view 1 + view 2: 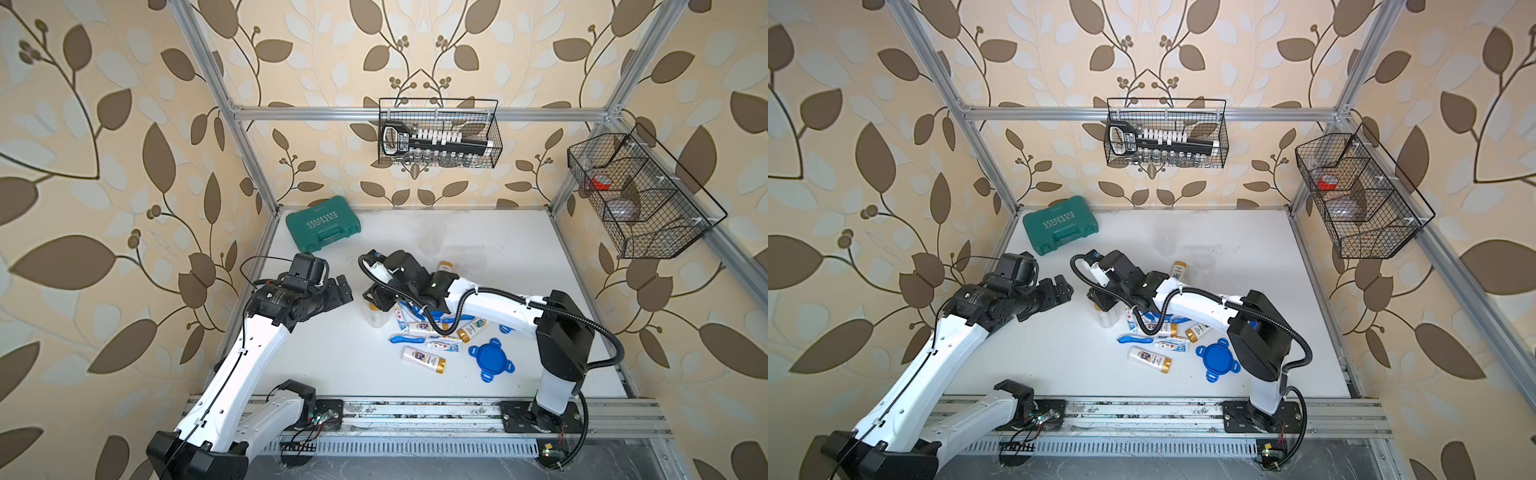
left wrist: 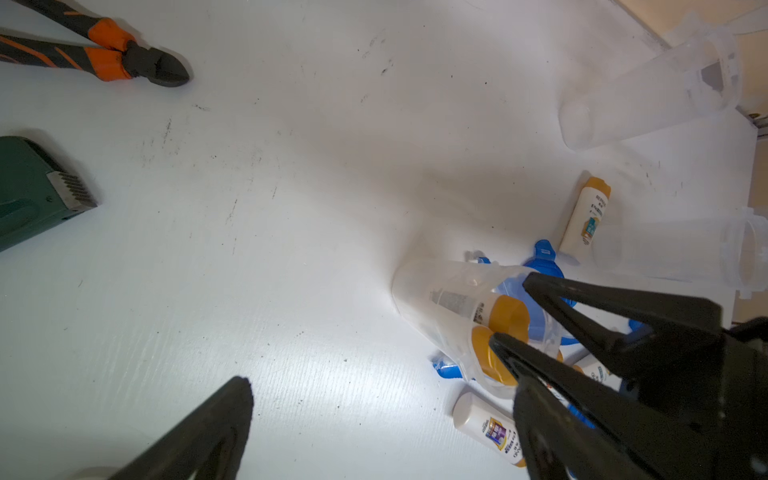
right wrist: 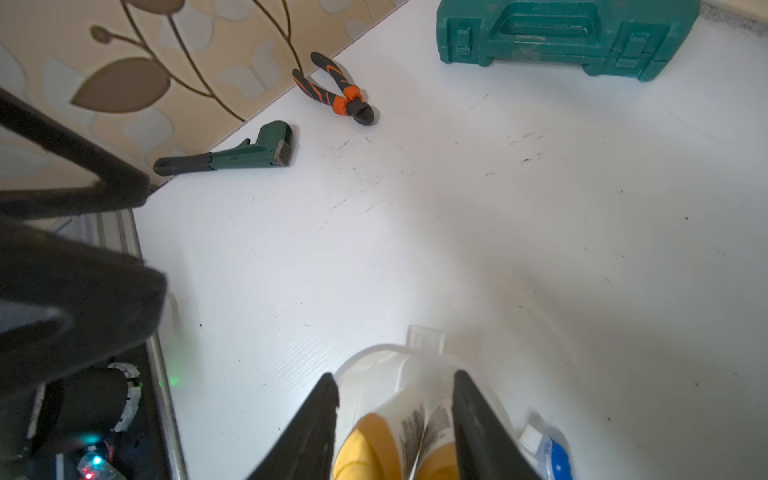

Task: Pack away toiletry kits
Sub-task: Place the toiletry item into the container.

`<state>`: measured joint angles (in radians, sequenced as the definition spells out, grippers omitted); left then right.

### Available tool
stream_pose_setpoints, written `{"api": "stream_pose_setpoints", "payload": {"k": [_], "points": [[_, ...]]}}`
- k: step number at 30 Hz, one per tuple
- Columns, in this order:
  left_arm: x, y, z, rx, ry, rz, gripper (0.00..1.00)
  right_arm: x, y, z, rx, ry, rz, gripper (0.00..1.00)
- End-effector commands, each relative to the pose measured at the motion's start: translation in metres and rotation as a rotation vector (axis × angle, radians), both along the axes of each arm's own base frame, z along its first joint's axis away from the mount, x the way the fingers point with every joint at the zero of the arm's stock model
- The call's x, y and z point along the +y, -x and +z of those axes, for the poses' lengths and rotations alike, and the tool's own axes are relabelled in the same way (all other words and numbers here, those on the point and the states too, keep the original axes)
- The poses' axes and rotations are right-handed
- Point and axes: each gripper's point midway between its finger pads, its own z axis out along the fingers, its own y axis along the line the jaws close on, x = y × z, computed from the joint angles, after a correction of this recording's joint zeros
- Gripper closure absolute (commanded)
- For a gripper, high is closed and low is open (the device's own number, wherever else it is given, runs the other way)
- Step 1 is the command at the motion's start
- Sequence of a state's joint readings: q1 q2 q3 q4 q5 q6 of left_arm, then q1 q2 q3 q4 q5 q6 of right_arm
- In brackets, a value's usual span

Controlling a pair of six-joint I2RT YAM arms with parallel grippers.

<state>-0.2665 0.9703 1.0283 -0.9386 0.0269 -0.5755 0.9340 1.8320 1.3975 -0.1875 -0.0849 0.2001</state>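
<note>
Clear jar (image 3: pixel 374 374) upright on white desk (image 1: pixel 332 365); inside it two white bottles (image 3: pixel 368 440), gold caps up, grey print on their sides. Right tool (image 3: pixel 395 376) over jar mouth, jaws apart, one either side of the bottles. Left tool (image 1: pixel 341 291) just beside jar, jaws wide apart, empty. Also beside jar, under right arm (image 1: pixel 498 307): loose gold-capped bottles (image 1: pixel 423 360), white tubes (image 1: pixel 444 344), blue toothbrush (image 1: pixel 406 339) lying flat; blue four-tab lid (image 1: pixel 491 360) farther from jar.
</note>
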Motion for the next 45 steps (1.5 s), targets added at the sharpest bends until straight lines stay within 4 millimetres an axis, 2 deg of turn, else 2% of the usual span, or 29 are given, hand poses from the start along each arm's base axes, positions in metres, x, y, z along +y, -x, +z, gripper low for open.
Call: {"api": "stream_pose_setpoints", "payload": {"k": [1, 4, 9, 11, 13, 15, 17, 19, 21, 23, 27, 32, 34, 38, 45], "points": [[-0.002, 0.0, 0.009, -0.029, 0.005, -0.035, 0.01, -0.002, 0.004, 0.012, -0.024, -0.021, 0.004, 0.51], [-0.003, 0.002, 0.011, -0.022, 0.002, -0.053, 0.01, -0.008, 0.008, 0.034, -0.045, -0.046, 0.009, 0.48], [-0.008, 0.011, 0.01, 0.005, 0.007, -0.108, 0.01, -0.029, 0.022, 0.088, -0.105, -0.09, 0.015, 0.33], [-0.01, 0.016, 0.009, 0.022, 0.012, -0.13, 0.01, -0.047, 0.03, 0.103, -0.115, -0.079, 0.003, 0.29], [-0.012, 0.02, 0.009, 0.039, 0.017, -0.148, 0.01, -0.072, 0.037, 0.101, -0.098, -0.036, -0.035, 0.27], [-0.013, 0.023, 0.008, 0.051, 0.026, -0.157, 0.01, -0.103, 0.042, 0.083, -0.03, 0.022, -0.082, 0.27], [-0.019, 0.025, 0.007, 0.056, 0.055, -0.171, 0.01, -0.133, 0.048, 0.054, 0.054, 0.074, -0.127, 0.27], [-0.026, 0.025, 0.007, 0.06, 0.097, -0.182, 0.01, -0.151, 0.049, 0.029, 0.145, 0.094, -0.153, 0.28], [-0.032, 0.025, 0.006, 0.063, 0.138, -0.19, 0.01, -0.158, 0.052, 0.007, 0.196, 0.14, -0.141, 0.29], [-0.037, 0.025, 0.004, 0.069, 0.166, -0.196, 0.01, -0.156, 0.055, -0.014, 0.228, 0.181, -0.108, 0.3], [-0.04, 0.026, 0.003, 0.081, 0.181, -0.202, 0.01, -0.141, 0.061, -0.045, 0.295, 0.18, -0.05, 0.33], [-0.035, 0.031, -0.001, 0.093, 0.167, -0.184, 0.01, -0.12, 0.081, -0.086, 0.357, 0.251, 0.033, 0.42], [-0.034, 0.033, -0.004, 0.093, 0.168, -0.176, 0.01, -0.114, 0.086, -0.093, 0.364, 0.266, 0.053, 0.45], [-0.033, 0.037, -0.011, 0.098, 0.173, -0.162, 0.01, -0.115, 0.091, -0.108, 0.38, 0.299, 0.055, 0.45], [-0.033, 0.036, -0.011, 0.098, 0.168, -0.167, 0.01, -0.115, 0.077, -0.127, 0.381, 0.332, 0.008, 0.42]]}}
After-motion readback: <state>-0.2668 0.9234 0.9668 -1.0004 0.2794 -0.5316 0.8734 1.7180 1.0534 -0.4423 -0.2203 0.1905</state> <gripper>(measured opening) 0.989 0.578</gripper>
